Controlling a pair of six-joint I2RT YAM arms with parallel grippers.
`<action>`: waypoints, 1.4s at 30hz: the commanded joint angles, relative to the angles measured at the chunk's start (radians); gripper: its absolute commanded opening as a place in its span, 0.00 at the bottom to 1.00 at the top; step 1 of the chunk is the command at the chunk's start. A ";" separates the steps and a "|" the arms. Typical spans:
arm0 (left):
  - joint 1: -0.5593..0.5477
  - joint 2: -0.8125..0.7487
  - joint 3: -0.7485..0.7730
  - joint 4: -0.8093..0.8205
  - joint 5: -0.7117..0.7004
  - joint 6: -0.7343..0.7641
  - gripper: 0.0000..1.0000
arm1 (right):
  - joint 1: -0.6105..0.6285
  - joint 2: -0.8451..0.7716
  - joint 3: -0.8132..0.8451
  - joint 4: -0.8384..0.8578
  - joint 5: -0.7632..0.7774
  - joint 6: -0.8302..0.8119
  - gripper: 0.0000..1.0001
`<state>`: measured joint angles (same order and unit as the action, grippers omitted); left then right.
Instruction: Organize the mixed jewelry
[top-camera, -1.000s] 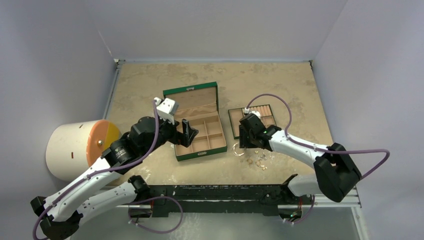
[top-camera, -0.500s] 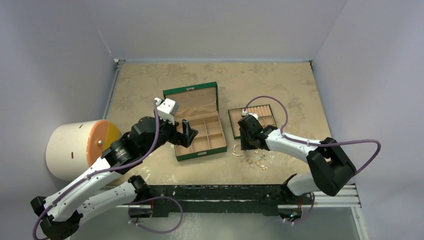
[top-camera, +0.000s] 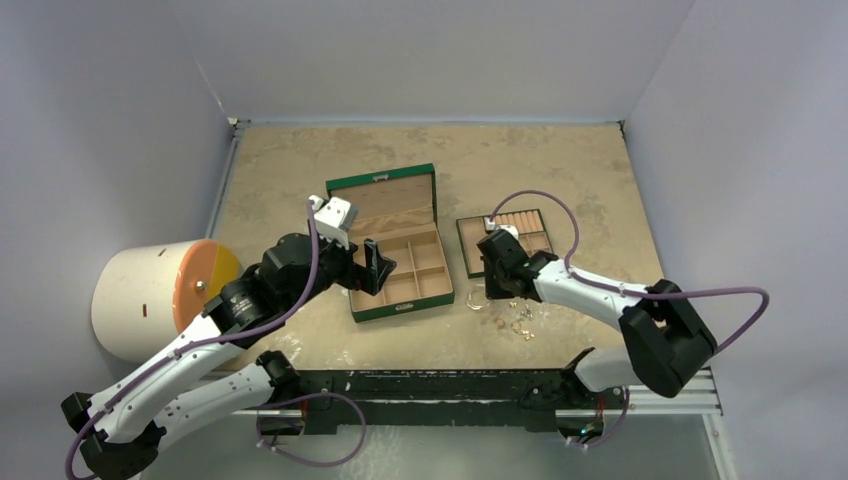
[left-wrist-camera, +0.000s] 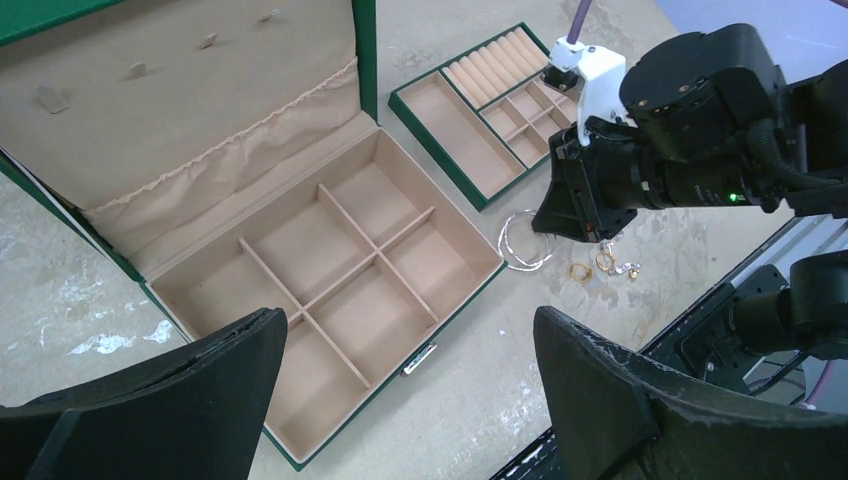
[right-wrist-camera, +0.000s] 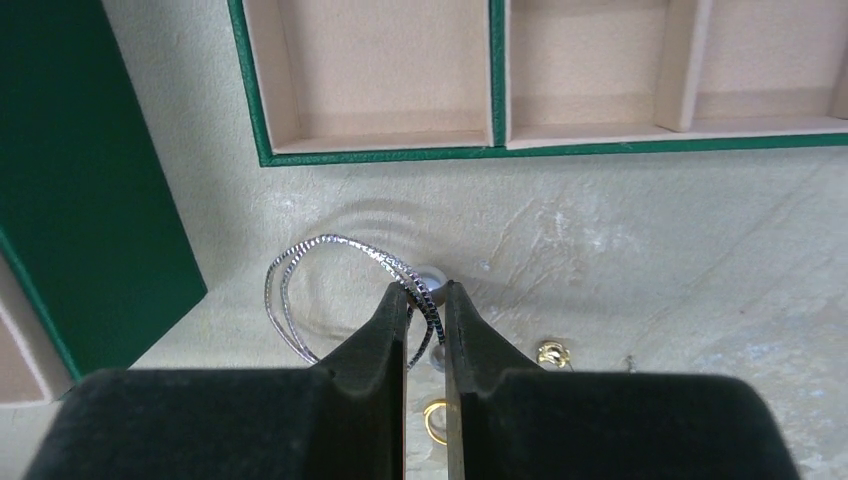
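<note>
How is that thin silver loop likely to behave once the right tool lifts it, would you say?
The silver loop looks like two thin wire rounds, so probably very light. Pinched at one side by the right tool, it may dangle and swing. Its ridged wire could aid grip, yet so narrow a strand might twist or slip.

Silvery loop (right-wrist-camera: 335, 240) partly behind right jaws

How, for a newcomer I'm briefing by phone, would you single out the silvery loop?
Find the big open green box and the smaller tray to its right. Just in front of the gap between them lies the silvery loop, its wire between the fingers of the right gripper. A thin double ring, it dwarfs the tiny gold pieces beside it.
</note>
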<state>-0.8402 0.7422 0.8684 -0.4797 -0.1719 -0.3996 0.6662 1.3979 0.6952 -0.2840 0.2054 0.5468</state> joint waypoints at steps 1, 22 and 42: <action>-0.004 -0.009 0.007 0.030 -0.011 0.019 0.94 | -0.003 -0.083 0.027 -0.044 0.049 -0.010 0.00; -0.002 -0.091 0.010 0.018 -0.122 0.010 0.94 | 0.137 -0.153 0.384 -0.183 0.060 -0.095 0.00; 0.051 -0.190 0.002 0.017 -0.246 -0.021 0.94 | 0.231 0.327 0.676 0.006 0.082 -0.019 0.00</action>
<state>-0.8040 0.5709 0.8684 -0.4953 -0.3981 -0.4084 0.8898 1.6703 1.3083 -0.3462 0.2531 0.4866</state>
